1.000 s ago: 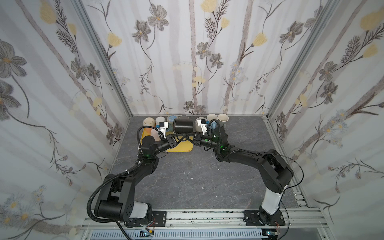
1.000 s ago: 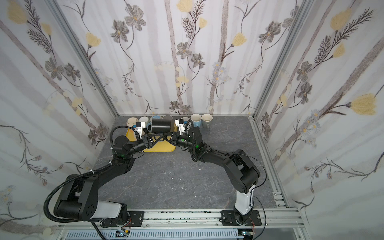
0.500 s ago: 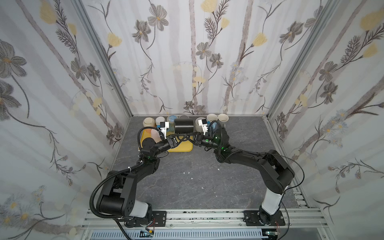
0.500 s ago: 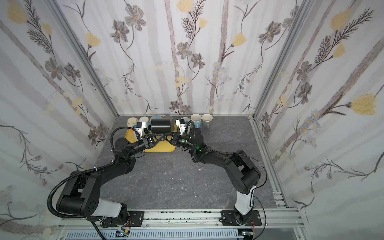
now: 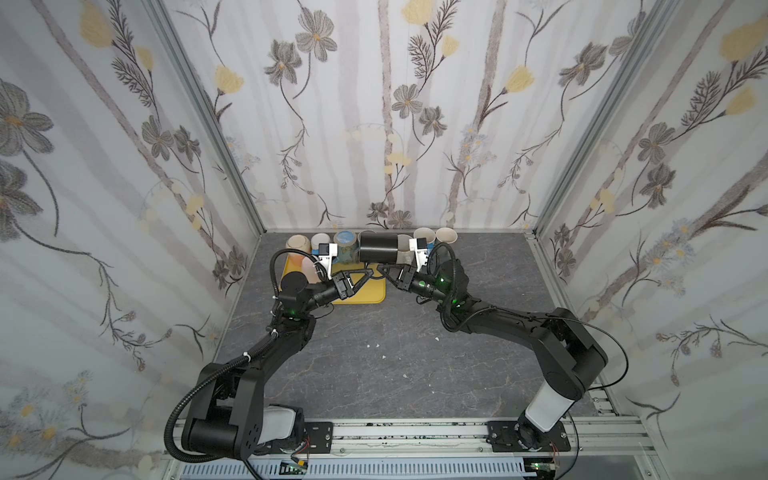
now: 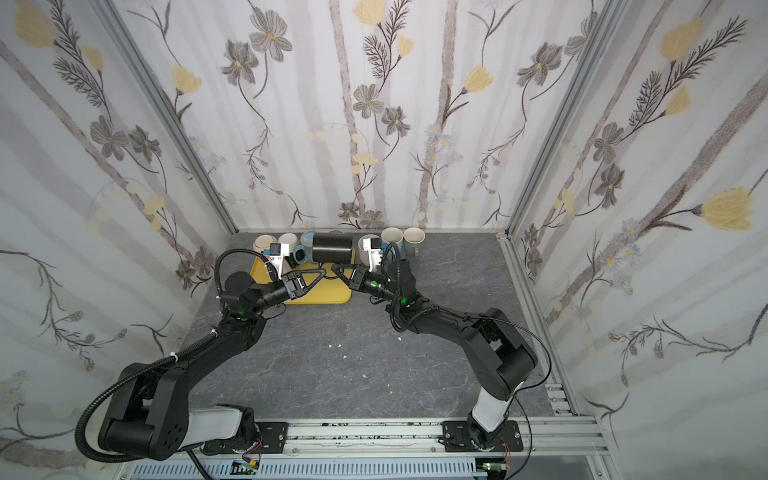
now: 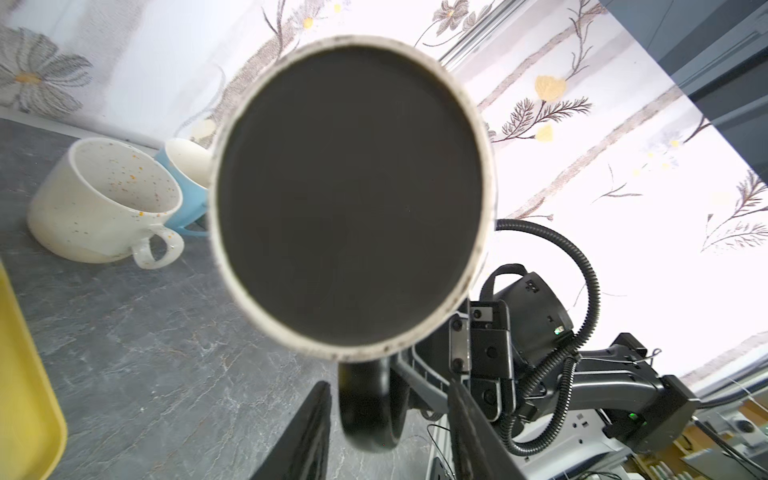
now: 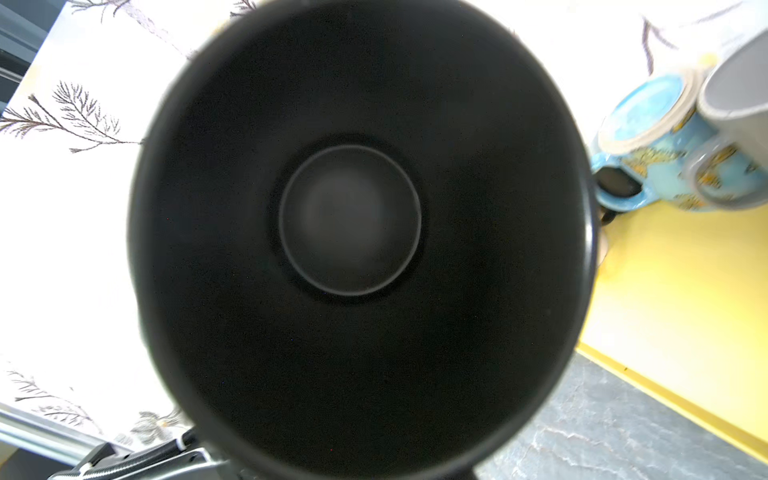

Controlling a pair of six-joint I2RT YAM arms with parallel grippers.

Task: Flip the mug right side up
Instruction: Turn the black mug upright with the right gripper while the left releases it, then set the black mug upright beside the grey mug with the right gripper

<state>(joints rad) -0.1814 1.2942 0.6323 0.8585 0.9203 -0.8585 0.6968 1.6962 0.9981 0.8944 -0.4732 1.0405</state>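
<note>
Handover mid-flip: matte black ceramic mug [image 5: 377, 247] hangs on its side in the air over the far edge of the yellow plastic tray [image 5: 376, 293], base facing the left wrist camera, mouth facing the right.

Right tool [image 5: 384, 274] is clenched on the mug's handle [image 7: 365, 405]. Left tool [image 5: 365, 274] has its fingers [image 7: 307, 432] parted either side of the handle, released.

Next, by my read: left backs off, right rotates mouth-up and sets it down.

Grey marbled counter [image 5: 395, 365]; other mugs line the back; floral-papered walls.
</note>
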